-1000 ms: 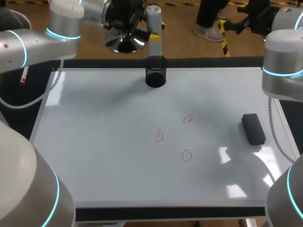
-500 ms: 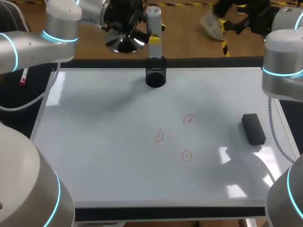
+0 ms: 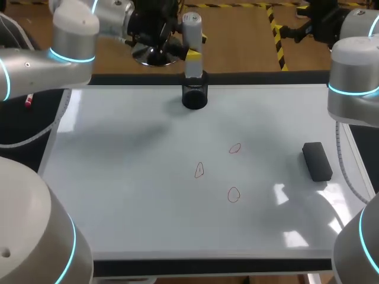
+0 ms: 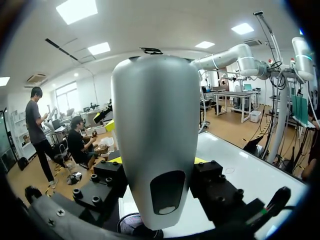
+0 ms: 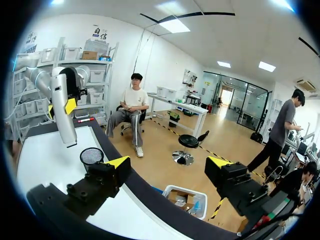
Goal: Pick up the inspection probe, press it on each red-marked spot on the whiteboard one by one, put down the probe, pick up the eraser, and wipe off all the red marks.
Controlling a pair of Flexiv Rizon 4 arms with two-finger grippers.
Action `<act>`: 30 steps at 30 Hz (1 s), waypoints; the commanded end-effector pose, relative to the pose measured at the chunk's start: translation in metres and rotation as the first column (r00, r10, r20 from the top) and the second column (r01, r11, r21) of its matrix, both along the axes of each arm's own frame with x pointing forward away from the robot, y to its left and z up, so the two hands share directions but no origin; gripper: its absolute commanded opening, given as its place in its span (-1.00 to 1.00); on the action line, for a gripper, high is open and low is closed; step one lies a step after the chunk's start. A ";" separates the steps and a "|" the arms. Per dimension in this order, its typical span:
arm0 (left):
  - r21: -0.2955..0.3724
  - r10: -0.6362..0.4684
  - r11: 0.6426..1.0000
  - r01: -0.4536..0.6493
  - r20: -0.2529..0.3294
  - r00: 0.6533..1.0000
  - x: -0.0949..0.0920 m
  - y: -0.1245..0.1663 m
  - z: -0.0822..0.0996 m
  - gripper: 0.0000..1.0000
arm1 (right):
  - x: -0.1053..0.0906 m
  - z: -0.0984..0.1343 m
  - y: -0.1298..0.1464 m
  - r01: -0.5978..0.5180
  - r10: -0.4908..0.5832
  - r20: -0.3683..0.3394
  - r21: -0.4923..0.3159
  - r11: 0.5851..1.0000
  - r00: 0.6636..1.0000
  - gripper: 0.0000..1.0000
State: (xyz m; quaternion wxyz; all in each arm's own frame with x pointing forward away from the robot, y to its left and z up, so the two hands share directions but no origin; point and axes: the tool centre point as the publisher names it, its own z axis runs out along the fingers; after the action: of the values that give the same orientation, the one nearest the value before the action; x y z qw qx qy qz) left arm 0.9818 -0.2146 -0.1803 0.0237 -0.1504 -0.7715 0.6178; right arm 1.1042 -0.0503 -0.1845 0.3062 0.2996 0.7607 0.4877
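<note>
The inspection probe [image 3: 191,29], a grey cylinder, is held upright by the left gripper [image 3: 193,55] at the far edge of the whiteboard [image 3: 118,177], directly over the black holder [image 3: 195,97], though contact between the two cannot be judged. Three red outlines are drawn right of the board's middle: a far mark [image 3: 235,148], a left mark [image 3: 199,170] and a near mark [image 3: 233,194]. The black eraser [image 3: 317,160] is laid flat near the right edge, well apart from them, and the right arm [image 3: 353,71] is seen at the far right corner
</note>
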 end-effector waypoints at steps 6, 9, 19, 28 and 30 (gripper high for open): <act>0.009 0.025 1.000 -0.025 -0.014 1.000 -0.013 0.002 0.000 -1.00 | 0.000 0.000 0.000 0.000 0.000 0.000 0.000 1.000 1.000 1.00; 0.010 0.021 1.000 -0.020 -0.018 1.000 -0.015 0.000 0.000 -1.00 | 0.000 0.000 0.000 0.000 0.000 0.000 0.000 1.000 1.000 1.00; 0.025 0.001 1.000 0.000 -0.029 1.000 -0.018 -0.001 0.001 -1.00 | 0.000 0.000 0.000 0.000 0.000 0.000 0.000 1.000 1.000 1.00; 0.025 0.001 1.000 0.000 -0.029 1.000 -0.018 -0.001 0.001 -1.00 | 0.000 0.000 0.000 0.000 0.000 0.000 0.000 1.000 1.000 1.00; 0.025 0.001 1.000 0.000 -0.029 1.000 -0.018 -0.001 0.001 -1.00 | 0.000 0.000 0.000 0.000 0.000 0.000 0.000 1.000 1.000 1.00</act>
State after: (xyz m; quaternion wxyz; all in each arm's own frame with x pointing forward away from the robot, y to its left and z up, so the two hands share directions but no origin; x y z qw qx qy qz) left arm 0.9631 -0.2151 -0.1806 0.0361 -0.1406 -0.7786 0.6105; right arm 1.1042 -0.0503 -0.1845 0.3062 0.2996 0.7607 0.4877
